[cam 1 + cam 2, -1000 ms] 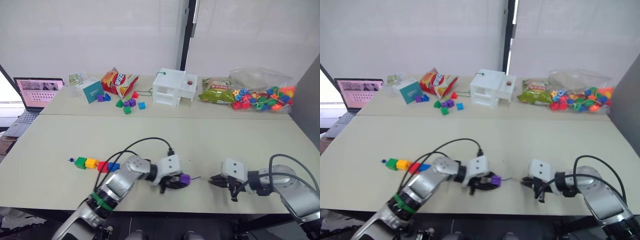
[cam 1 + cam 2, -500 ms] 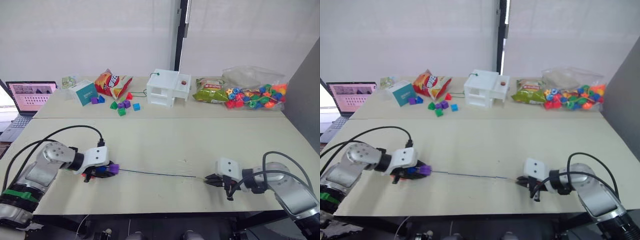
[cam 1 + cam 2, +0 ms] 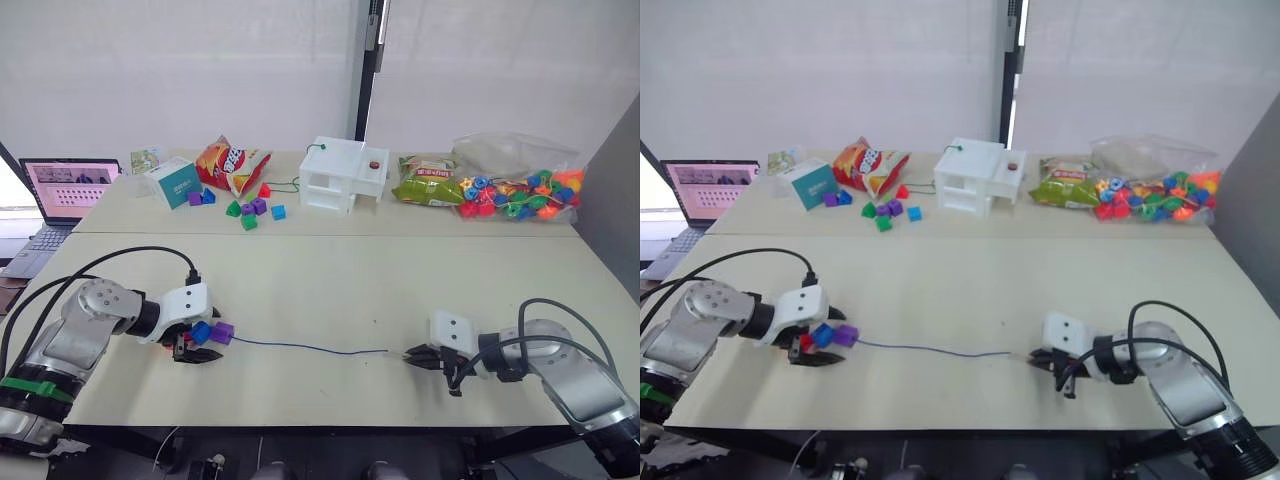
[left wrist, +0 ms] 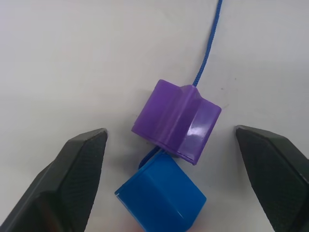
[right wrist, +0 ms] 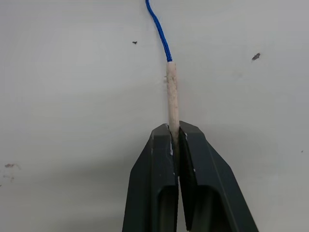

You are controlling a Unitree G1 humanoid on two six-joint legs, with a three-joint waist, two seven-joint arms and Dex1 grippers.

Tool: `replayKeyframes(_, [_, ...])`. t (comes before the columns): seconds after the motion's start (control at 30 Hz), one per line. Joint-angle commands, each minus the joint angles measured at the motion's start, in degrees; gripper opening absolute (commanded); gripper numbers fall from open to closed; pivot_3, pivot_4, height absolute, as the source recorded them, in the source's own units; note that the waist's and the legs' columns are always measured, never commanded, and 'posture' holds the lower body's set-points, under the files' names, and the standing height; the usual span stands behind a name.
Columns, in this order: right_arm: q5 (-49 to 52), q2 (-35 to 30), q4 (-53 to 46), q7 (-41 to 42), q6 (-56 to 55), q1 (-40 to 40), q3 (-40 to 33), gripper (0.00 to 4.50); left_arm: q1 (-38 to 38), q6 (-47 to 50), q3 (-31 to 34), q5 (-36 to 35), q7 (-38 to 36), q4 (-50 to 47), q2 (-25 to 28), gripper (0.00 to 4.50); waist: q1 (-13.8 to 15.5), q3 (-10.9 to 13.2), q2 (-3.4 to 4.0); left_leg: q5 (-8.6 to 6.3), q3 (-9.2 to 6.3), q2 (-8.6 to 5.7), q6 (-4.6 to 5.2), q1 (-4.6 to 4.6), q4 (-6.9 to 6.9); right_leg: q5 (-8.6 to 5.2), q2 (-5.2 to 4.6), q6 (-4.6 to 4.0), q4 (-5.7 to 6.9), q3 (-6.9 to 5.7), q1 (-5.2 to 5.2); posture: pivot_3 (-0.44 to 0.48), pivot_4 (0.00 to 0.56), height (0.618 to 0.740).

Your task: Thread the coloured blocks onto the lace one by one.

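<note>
- Two grippers rest low on the near table (image 3: 330,280) in the left eye view. The left gripper (image 3: 196,345) now stands spread beside the purple block (image 3: 222,332) and blue block (image 3: 201,331), no longer clasping the purple one as half a second ago. The lace (image 3: 300,347) lies slack in a shallow curve between the arms, where earlier it ran taut.
- Right eye view: the right gripper (image 3: 1036,358) stays pinched on the lace's pale tip, at much the same place as before. A red block (image 3: 806,341) shows just behind the blue one.
- Left wrist view: the released fingers (image 4: 72,174) flank both blocks without touching them; the lace leaves the purple block's far side.
- Right wrist view: clenched fingers (image 5: 161,169) hold the pale tip (image 5: 172,92), the blue cord continuing beyond it.
</note>
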Motion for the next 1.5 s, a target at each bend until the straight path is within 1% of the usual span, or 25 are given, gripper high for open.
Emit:
replayKeyframes(0.03, [-0.2,1.0,-0.2,-0.1,0.2,-2.0,0.4,0.0,-8.8,4.1,-3.4,3.6,-6.7,-1.8,2.2,4.3,0.3,0.1,-0.15,0.0,-0.04,0.02,-0.01,-0.1,0.1,0.0,0.06,0.0,0.0,-0.04,-0.03,0.0,0.15,0.74])
replayKeyframes(0.1, [-0.4,1.8,-0.1,-0.3,0.2,-2.4,0.8,0.0,-11.9,3.0,-6.2,5.9,-10.8,-2.1,3.2,4.3,0.2,0.1,-0.15,0.0,-0.05,0.01,0.0,-0.21,0.21,0.01,0.09,0.01,0.0,-0.06,-0.08,0.0,0.15,0.74])
replayKeyframes(0.2, [-0.6,2.9,-0.2,-1.0,0.3,-2.6,1.3,0.0,-15.7,1.3,-10.5,10.1,-14.6,-2.8,4.0,4.3,0.2,0.1,-0.15,-0.01,-0.02,0.01,0.01,-0.21,0.2,0.0,0.1,0.03,-0.01,-0.03,-0.08,0.0,0.15,0.74])
replayKeyframes(0.27, [-0.8,3.9,-0.7,-1.8,0.9,-3.0,1.8,0.0,-18.6,1.0,-14.1,10.4,-15.3,-3.4,4.2,4.3,0.2,0.1,-0.17,-0.01,-0.03,0.03,0.01,-0.27,0.2,0.0,0.14,0.03,0.01,-0.04,-0.11,0.0,0.15,0.74])
replayKeyframes(0.37, [-0.8,4.7,-2.1,-2.8,2.0,-2.4,1.8,0.0,-22.2,4.0,-19.7,9.7,-15.3,-4.2,3.4,4.3,0.4,0.2,-0.25,-0.01,-0.05,0.03,0.02,-0.36,0.23,0.0,0.11,0.03,0.01,-0.05,-0.16,0.0,0.15,0.74])
replayKeyframes(0.5, [-0.7,4.6,-3.9,-3.8,3.2,-1.0,1.5,0.0,-23.6,7.3,-24.1,11.6,-15.3,-4.7,1.9,4.3,0.5,0.2,-0.24,-0.02,-0.06,0.02,0.05,-0.38,0.38,0.0,0.11,0.05,0.04,-0.05,-0.15,0.0,0.15,0.74])
replayKeyframes(0.53, [-0.5,4.5,-4.4,-4.0,3.6,-0.6,1.2,0.0,-23.4,7.3,-24.9,13.4,-15.3,-4.6,1.6,4.3,0.5,0.2,-0.24,-0.03,-0.06,0.03,0.05,-0.38,0.41,0.0,0.13,0.06,0.09,-0.05,-0.15,0.0,0.15,0.74])
replayKeyframes(0.63, [-0.1,4.1,-6.0,-4.6,4.7,0.4,0.4,0.0,-22.0,6.4,-25.4,18.2,-14.0,-3.8,-0.6,4.3,0.5,0.2,-0.25,-0.03,-0.08,0.04,0.06,-0.42,0.51,-0.01,0.15,0.06,0.14,-0.05,-0.16,0.0,0.15,0.74])
replayKeyframes(0.73, [0.1,3.9,-6.6,-5.0,5.6,0.8,0.1,0.0,-20.8,4.4,-25.2,21.3,-11.8,-3.3,-2.0,4.3,0.8,0.2,-0.24,-0.03,-0.07,0.03,0.06,-0.39,0.58,-0.01,0.12,0.07,0.13,-0.05,-0.12,0.0,0.15,0.74])
replayKeyframes(0.87, [0.3,3.7,-7.2,-5.4,6.2,1.1,-0.1,0.0,-18.5,3.6,-24.6,23.2,-11.4,-4.4,-3.0,4.3,1.0,0.1,-0.23,-0.03,-0.09,0.04,0.06,-0.24,0.6,-0.02,0.11,0.08,0.16,-0.05,0.03,0.0,0.15,0.74])
replayKeyframes(1.03, [0.7,3.4,-7.6,-5.4,7.0,1.0,-0.2,0.0,-15.4,2.2,-24.1,25.7,-12.3,-5.6,-3.0,4.3,0.9,0.1,-0.1,-0.03,-0.1,0.04,0.06,-0.13,0.61,-0.02,0.1,0.08,0.2,-0.04,0.11,0.0,0.15,0.74])
replayKeyframes(1.13, [0.7,3.1,-7.8,-5.3,7.2,1.0,-0.2,0.0,-14.4,2.4,-23.4,26.4,-13.5,-6.3,-3.2,3.53,0.8,-0.1,0.13,-0.03,-0.09,0.03,0.07,-0.12,0.6,-0.02,0.11,0.08,0.21,-0.02,0.11,0.0,0.15,0.74])
replayKeyframes(1.27, [0.7,2.7,-7.5,-5.1,7.0,1.0,-0.2,0.0,-14.2,1.9,-22.8,27.5,-14.1,-5.8,-3.9,2.14,0.8,-0.1,0.17,-0.03,-0.07,0.03,0.07,-0.11,0.61,-0.02,0.12,0.08,0.2,0.0,0.12,0.0,0.15,0.74])
replayKeyframes(1.33, [0.5,2.2,-7.0,-4.9,6.7,0.9,-0.4,0.0,-14.3,1.8,-22.5,27.8,-14.6,-5.2,-4.4,1.51,0.8,-0.1,0.19,-0.03,-0.07,0.03,0.07,-0.11,0.61,-0.02,0.12,0.08,0.21,0.0,0.13,0.0,0.15,0.74])
replayKeyframes(1.37, [0.0,0.8,-6.0,-4.7,5.9,1.3,-1.3,0.0,-14.3,1.9,-22.3,28.1,-14.7,-5.0,-4.6,1.39,0.9,-0.1,0.22,-0.03,-0.07,0.03,0.07,-0.1,0.61,-0.02,0.12,0.08,0.21,0.0,0.13,0.0,0.15,0.74])
replayKeyframes(1.43, [-0.7,-1.5,-4.2,-4.7,4.9,2.3,-3.1,0.0,-14.1,2.2,-21.9,28.4,-15.1,-5.1,-4.8,1.39,1.0,-0.2,0.29,-0.04,-0.07,0.01,0.07,-0.11,0.61,-0.02,0.09,0.09,0.21,0.0,0.13,0.0,0.15,0.74])
replayKeyframes(1.5, [-0.6,-2.4,-3.7,-4.8,4.6,2.8,-3.8,0.0,-14.0,2.3,-21.6,28.5,-15.3,-5.0,-5.0,1.39,0.9,-0.2,0.29,-0.04,-0.06,-0.01,0.08,-0.12,0.62,-0.04,0.06,0.12,0.19,0.0,0.14,0.0,0.15,0.74])
